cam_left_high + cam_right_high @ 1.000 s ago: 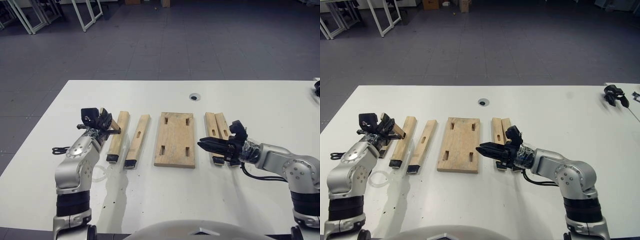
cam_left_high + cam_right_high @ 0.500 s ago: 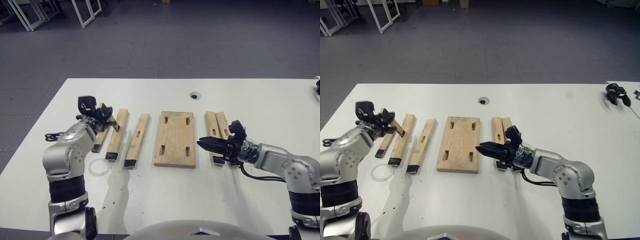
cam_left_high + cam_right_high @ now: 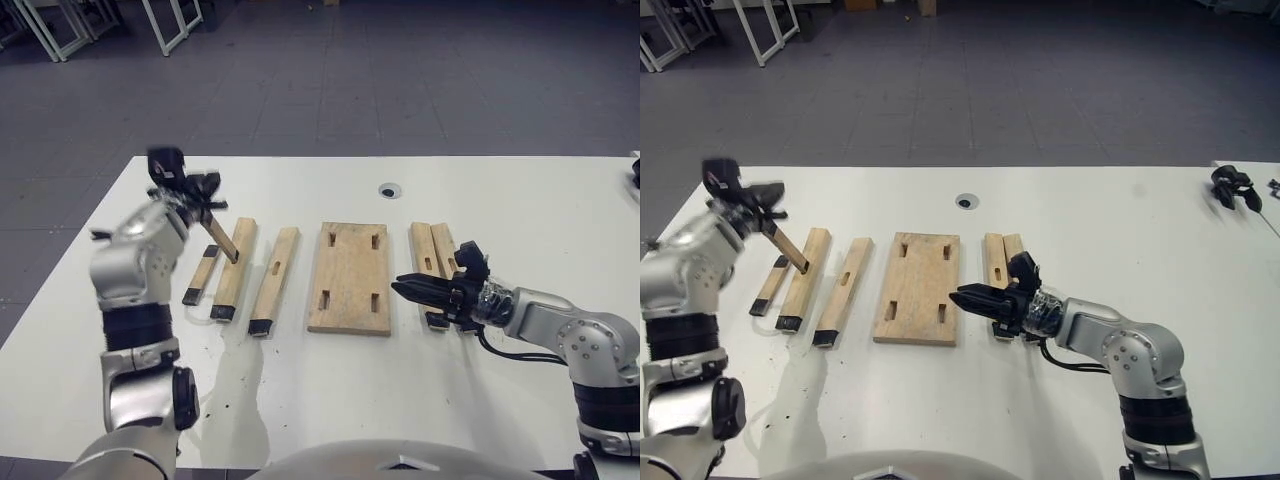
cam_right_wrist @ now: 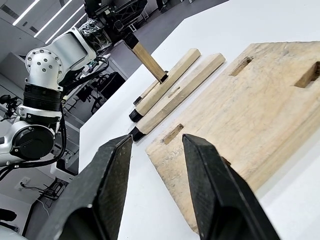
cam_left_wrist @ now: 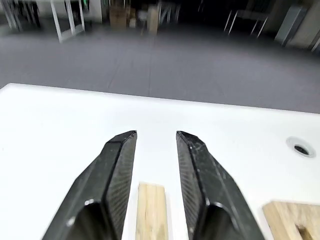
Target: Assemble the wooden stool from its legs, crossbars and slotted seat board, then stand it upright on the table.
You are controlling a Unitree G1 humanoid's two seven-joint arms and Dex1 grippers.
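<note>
Barely begun: left jaws hang open and empty near a crossbar [image 3: 222, 238] touching one leg [image 3: 230, 290], right jaws gape empty beside the seat board [image 3: 350, 280].

Both arms are built alike. The left arm [image 3: 130, 270] and right arm [image 3: 590, 345] wear smooth, rounded silver-grey shells, split by black bands at the joints, and small dark screw heads dot the round housings. A thin black cable [image 3: 505, 350] loops loose under the right forearm, and the wrist end of that forearm is wrapped in something clear and shiny. Each wrist carries a boxy black block. The left gripper [image 5: 155, 134] and right gripper [image 4: 157, 137] are all black. Their fingers [image 5: 117, 182] are long, flat-sided wedges tapering to blunt tips, lightly scuffed.
</note>
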